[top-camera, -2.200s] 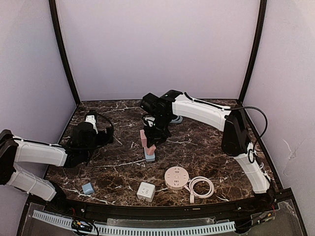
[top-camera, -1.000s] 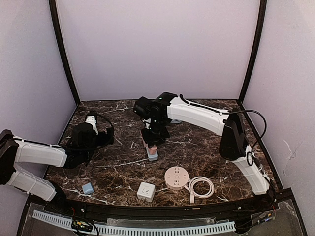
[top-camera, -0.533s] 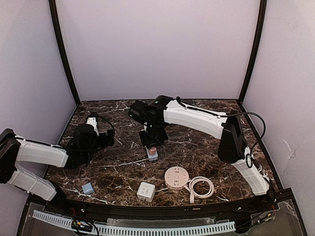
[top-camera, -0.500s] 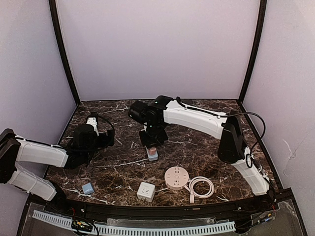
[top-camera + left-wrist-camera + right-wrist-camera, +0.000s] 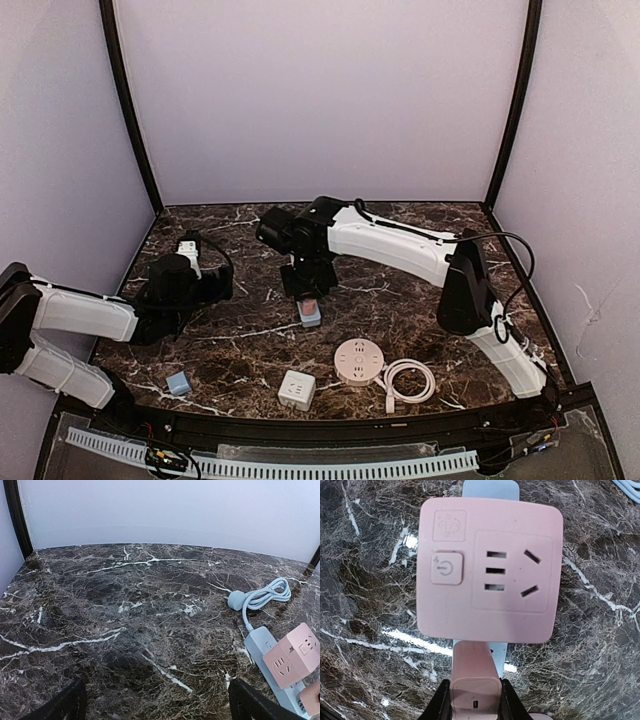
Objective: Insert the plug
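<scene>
A light-blue power strip [image 5: 311, 318] lies at mid table. It also shows in the right wrist view [image 5: 490, 489] and the left wrist view [image 5: 262, 644]. A pink cube socket [image 5: 490, 570] sits on it. My right gripper [image 5: 305, 292] points straight down over the strip and is shut on a pink charger plug [image 5: 475, 680]. The plug stands against the strip's top, right beside the cube. I cannot tell whether its prongs are seated. My left gripper [image 5: 222, 285] is open and empty, low over the table to the strip's left, fingers [image 5: 65, 707] wide apart.
A round pink socket [image 5: 358, 360] with a coiled white cable [image 5: 407, 380] lies front right. A white cube socket [image 5: 296, 389] and a small blue charger [image 5: 179, 383] lie near the front edge. The strip's blue cable [image 5: 265, 592] coils behind it.
My right gripper has turned with the pink plug, almost in place at the strip. The pink cube is now hidden under the gripper from above. The left arm has barely moved.
</scene>
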Tool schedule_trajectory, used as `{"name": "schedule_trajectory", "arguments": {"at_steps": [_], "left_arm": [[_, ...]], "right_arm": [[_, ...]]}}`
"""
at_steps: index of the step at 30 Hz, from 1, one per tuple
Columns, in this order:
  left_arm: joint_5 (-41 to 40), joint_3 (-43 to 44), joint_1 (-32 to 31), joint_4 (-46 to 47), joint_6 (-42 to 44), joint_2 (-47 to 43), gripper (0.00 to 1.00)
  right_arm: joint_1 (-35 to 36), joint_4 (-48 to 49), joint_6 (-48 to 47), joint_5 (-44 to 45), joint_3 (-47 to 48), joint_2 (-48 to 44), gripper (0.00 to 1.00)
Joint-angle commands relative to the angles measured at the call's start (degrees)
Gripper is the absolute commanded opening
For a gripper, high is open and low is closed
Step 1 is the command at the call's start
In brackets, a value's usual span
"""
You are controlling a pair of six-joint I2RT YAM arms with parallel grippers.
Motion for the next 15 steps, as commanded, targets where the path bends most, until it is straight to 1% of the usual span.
{"name": "schedule_trajectory", "arguments": {"at_steps": [1, 8, 15], "left_arm": [[0.84, -1.09, 0.45, -0.02, -0.16, -1.46, 0.99], [1.63, -1.13, 0.49, 0.28, -0.47, -1.44, 0.99], [1.96, -1.06, 0.45, 0.31, -0.65, -1.36, 0.99]], "right_arm": [[-0.30, 10.71, 2.33, -0.01, -4.68, 10.59, 0.00], [1.08, 13.97, 1.32, -0.33, -4.65, 11.69, 0.00], [1.15, 16.08, 0.58, 0.78, -8.66, 10.17, 0.00]]}}
